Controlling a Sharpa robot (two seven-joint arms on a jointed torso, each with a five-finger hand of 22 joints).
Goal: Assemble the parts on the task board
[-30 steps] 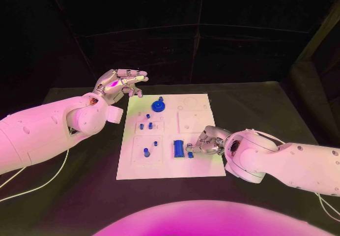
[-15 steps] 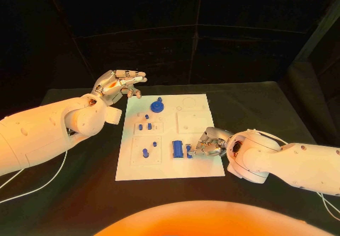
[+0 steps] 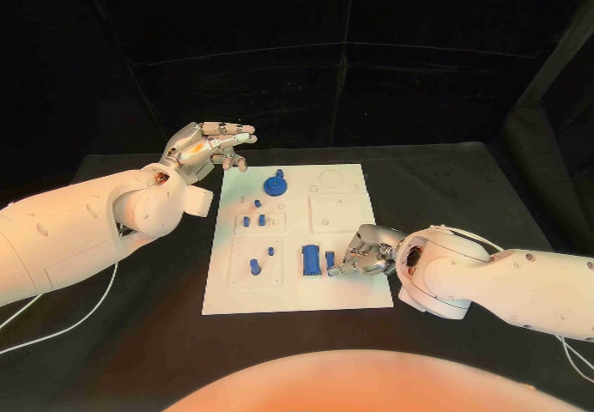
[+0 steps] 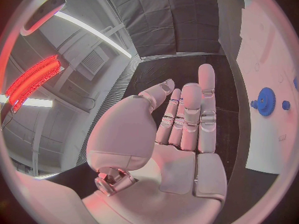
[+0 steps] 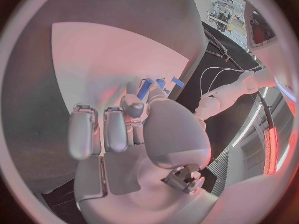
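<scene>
There are no words, numbers, labels or signs to read on the white task board (image 3: pixel 297 283), on the small blue parts (image 3: pixel 311 259), on the black table (image 3: pixel 445 184) or on either hand.

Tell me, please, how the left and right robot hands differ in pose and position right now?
The left robot hand hovers beyond the task board's far left corner, fingers spread, holding nothing. The right robot hand hovers at the board's near right edge, fingers curled shut. Both are silver.
</scene>
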